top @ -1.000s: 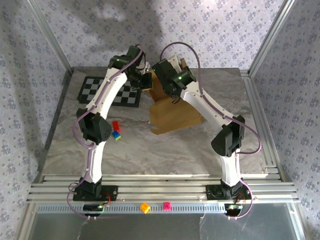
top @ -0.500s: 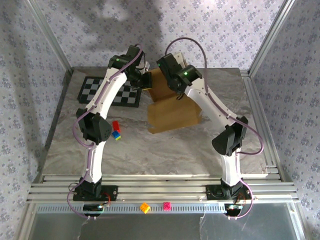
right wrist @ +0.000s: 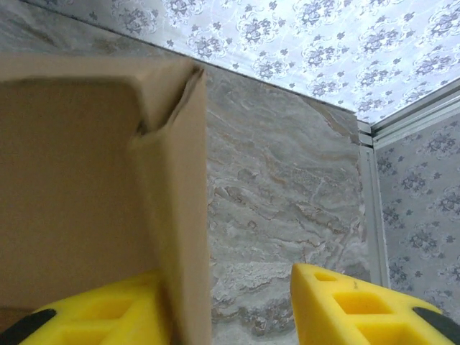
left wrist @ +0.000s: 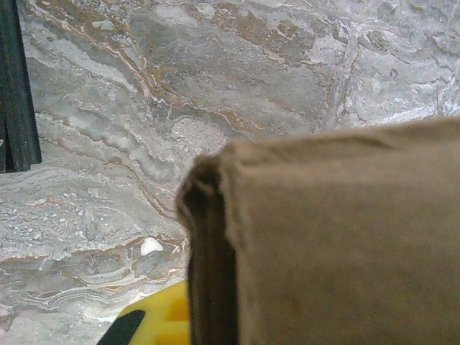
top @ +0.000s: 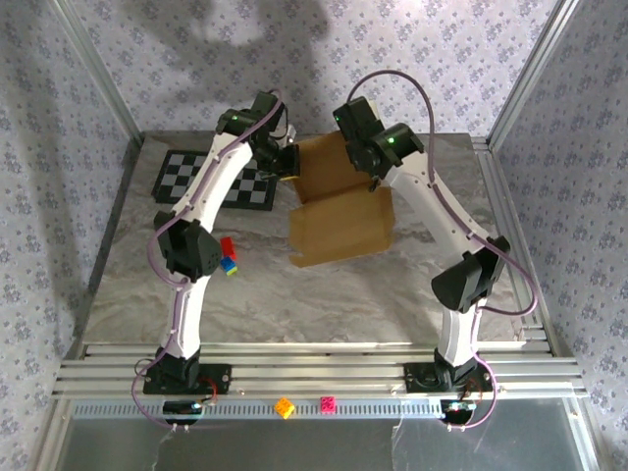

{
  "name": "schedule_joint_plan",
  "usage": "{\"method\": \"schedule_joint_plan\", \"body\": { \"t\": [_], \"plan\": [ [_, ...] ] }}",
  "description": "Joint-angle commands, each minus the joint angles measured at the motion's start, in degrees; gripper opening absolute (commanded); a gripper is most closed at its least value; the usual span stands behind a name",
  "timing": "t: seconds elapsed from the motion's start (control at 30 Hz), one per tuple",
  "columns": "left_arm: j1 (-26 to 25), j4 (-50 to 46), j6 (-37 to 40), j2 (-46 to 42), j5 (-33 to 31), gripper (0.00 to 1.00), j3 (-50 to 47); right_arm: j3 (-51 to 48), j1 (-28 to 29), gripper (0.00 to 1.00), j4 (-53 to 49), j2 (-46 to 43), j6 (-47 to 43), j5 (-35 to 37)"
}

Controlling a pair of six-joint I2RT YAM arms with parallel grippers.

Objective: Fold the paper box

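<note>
Nothing legible from where I work: the paper box [top: 339, 221] is plain tan cardboard, and no lettering, brand, number or sign can be read on it or anywhere on the worktop [top: 294, 294].

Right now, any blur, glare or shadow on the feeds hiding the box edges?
Top external: even light, no glare on the paper box; a broad soft shadow falls on the back wall. Left wrist: cardboard too near the lens, blurred; the marble table behind is sharper. Right wrist: near box wall slightly soft, table beyond sharp.
</note>
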Motion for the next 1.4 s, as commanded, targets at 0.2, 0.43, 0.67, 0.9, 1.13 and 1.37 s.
{"method": "schedule_joint_plan", "body": {
  "t": [0.2,0.43,0.67,0.9,1.13,1.37],
  "plan": [
    [-0.15,-2.12,0.53,0.51,0.41,0.00,2.02,-0.75,-0.18,0.43,-0.19,1.46,1.52,1.11],
    [-0.14,-2.51,0.36,0.64,-0.30,0.00,1.91,3.21,1.40,0.09,-1.82,4.21,2.22,6.51],
    [-0.26,-3.80,-0.67,0.45,-5.01,0.00,1.94,4.35,2.75,0.00,-4.12,4.65,3.86,10.96],
    [-0.30,-6.33,-2.08,1.02,-8.16,0.00,2.87,7.65,2.79,0.00,-9.29,6.64,7.41,11.22],
    [-0.54,-9.68,-3.67,2.22,-11.89,0.00,4.40,10.32,3.56,0.00,-13.45,8.25,10.52,11.94],
    [-0.76,-9.44,-5.43,2.36,-13.08,0.00,4.58,12.31,5.43,0.00,-16.29,9.09,14.13,11.48]
  ]
}}
